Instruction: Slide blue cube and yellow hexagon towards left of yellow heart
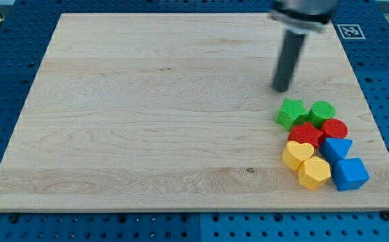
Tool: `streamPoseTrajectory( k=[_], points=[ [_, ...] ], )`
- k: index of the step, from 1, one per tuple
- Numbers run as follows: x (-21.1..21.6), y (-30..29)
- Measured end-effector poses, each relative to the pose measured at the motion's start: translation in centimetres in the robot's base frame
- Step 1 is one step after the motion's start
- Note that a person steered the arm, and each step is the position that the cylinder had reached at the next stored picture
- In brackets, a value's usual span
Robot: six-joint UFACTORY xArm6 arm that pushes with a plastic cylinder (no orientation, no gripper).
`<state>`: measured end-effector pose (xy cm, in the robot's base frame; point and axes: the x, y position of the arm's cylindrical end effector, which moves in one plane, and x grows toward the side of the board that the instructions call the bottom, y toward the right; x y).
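The blue cube lies at the view's lower right, with the yellow hexagon touching it on its left. The yellow heart sits just up and left of the hexagon. My tip stands above the cluster, a little above the green star, and touches no block.
A green cylinder, a red cylinder, a red block of unclear shape and a blue triangle are packed in the same cluster. The wooden board ends close to the cluster at the view's right and bottom.
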<state>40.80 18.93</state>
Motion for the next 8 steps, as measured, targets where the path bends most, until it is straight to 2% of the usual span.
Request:
streamPoseTrajectory(
  k=[1, 2, 3, 5, 6, 8],
  points=[
    [2.0, 8.5],
    [5.4, 9.1],
    [7.1, 9.1],
    [16.9, 9.1],
    [18.6, 9.1],
    [18.5, 7.6]
  ],
)
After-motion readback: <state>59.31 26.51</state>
